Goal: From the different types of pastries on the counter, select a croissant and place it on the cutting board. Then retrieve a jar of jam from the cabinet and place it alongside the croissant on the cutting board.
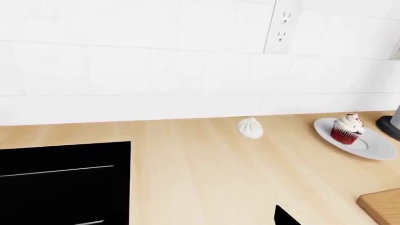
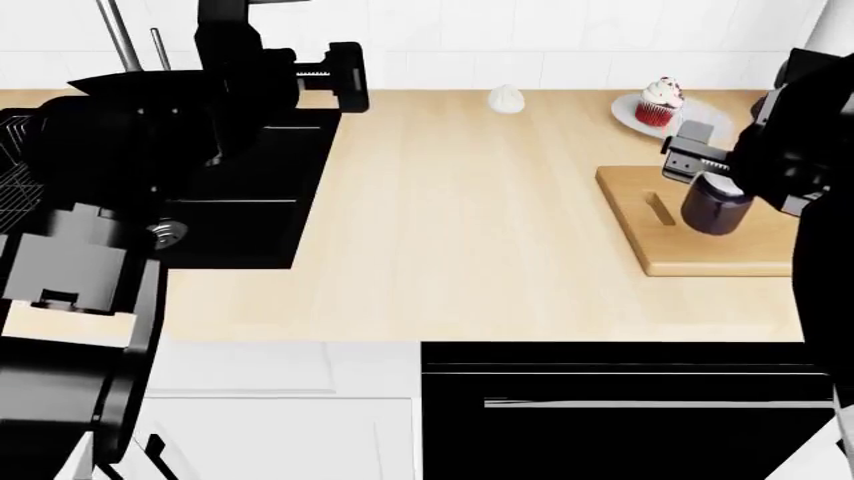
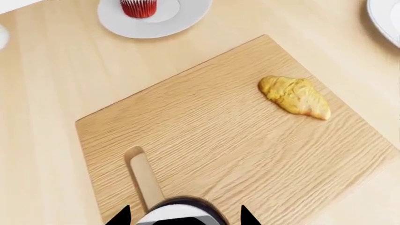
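Note:
The croissant [image 3: 295,96] lies on the cutting board [image 3: 218,140] near its far corner; in the head view my right arm hides it. My right gripper [image 3: 184,218] is shut on the jar of jam [image 3: 181,212], over the board's handle-slot end. In the head view the jar of jam [image 2: 717,208] is low over the cutting board [image 2: 667,250], just right of the slot. My left gripper [image 2: 350,75] is open and empty, above the counter [image 2: 454,220] at the sink's back edge. The white bun [image 1: 250,127] and the cupcake [image 1: 347,130] are ahead of it.
The cupcake sits on a white plate [image 1: 375,145] behind the board. A black sink [image 2: 254,220] is set into the counter at the left. A second white plate [image 3: 387,18] lies beyond the board's far side. A white tiled wall with an outlet [image 1: 281,26] backs the counter.

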### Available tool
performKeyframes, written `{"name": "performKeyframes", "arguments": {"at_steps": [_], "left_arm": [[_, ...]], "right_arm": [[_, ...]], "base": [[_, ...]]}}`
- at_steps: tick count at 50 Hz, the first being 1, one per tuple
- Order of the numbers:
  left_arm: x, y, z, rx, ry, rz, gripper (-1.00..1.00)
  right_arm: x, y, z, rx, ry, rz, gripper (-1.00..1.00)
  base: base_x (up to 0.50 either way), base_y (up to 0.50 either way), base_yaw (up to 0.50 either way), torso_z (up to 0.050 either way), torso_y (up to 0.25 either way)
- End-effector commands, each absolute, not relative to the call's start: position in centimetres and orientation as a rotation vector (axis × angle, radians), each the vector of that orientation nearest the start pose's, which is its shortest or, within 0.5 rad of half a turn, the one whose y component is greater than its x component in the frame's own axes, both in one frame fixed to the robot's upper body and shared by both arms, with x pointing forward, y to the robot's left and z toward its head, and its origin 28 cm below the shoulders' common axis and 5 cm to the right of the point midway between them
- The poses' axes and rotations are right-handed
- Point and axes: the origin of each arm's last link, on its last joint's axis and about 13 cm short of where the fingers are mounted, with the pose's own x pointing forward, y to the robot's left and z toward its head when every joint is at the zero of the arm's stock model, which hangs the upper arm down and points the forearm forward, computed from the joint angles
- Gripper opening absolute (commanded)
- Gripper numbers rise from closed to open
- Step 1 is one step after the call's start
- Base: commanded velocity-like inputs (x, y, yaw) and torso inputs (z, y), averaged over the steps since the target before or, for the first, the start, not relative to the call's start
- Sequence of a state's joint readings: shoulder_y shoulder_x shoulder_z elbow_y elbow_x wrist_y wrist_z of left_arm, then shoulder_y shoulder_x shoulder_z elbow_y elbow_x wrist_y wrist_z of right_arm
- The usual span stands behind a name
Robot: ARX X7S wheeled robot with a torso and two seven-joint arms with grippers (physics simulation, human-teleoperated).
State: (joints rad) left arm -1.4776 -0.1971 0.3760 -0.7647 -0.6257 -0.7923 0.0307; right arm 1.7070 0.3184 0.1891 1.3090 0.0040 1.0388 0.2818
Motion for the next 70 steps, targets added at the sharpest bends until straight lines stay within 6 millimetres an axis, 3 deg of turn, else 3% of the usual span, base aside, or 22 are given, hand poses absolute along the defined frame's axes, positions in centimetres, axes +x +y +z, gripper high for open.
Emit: {"name": "performKeyframes", "arguments": {"at_steps": [1, 41, 63, 64, 70], "left_arm": [[40.9, 22.1, 30.3, -0.085, 0.157, -0.264, 1.00], [42.0, 22.0, 29.8, -0.080, 0.178, -0.253, 1.00], [42.1, 21.9, 29.7, -0.082, 0.180, -0.254, 1.00], [42.1, 21.9, 29.7, -0.083, 0.181, -0.255, 1.00], [42.1, 21.9, 29.7, -0.084, 0.182, -0.258, 1.00]], "right_arm": [[39.0, -21.6, 29.4, 0.236, 0.629, -0.482, -1.00], [39.4, -21.4, 27.4, 0.254, 0.642, -0.504, -1.00], [39.6, -21.3, 27.3, 0.257, 0.617, -0.510, -1.00], [39.6, -21.3, 27.3, 0.258, 0.615, -0.509, 1.00], [39.6, -21.4, 27.4, 0.255, 0.611, -0.507, 1.00]], "base": [[0.00, 0.00, 0.00, 0.000, 0.000], [0.00, 0.00, 0.00, 0.001, 0.001], [0.00, 0.00, 0.00, 0.000, 0.000], [0.00, 0.00, 0.00, 0.000, 0.010], [0.00, 0.00, 0.00, 0.000, 0.000]]}}
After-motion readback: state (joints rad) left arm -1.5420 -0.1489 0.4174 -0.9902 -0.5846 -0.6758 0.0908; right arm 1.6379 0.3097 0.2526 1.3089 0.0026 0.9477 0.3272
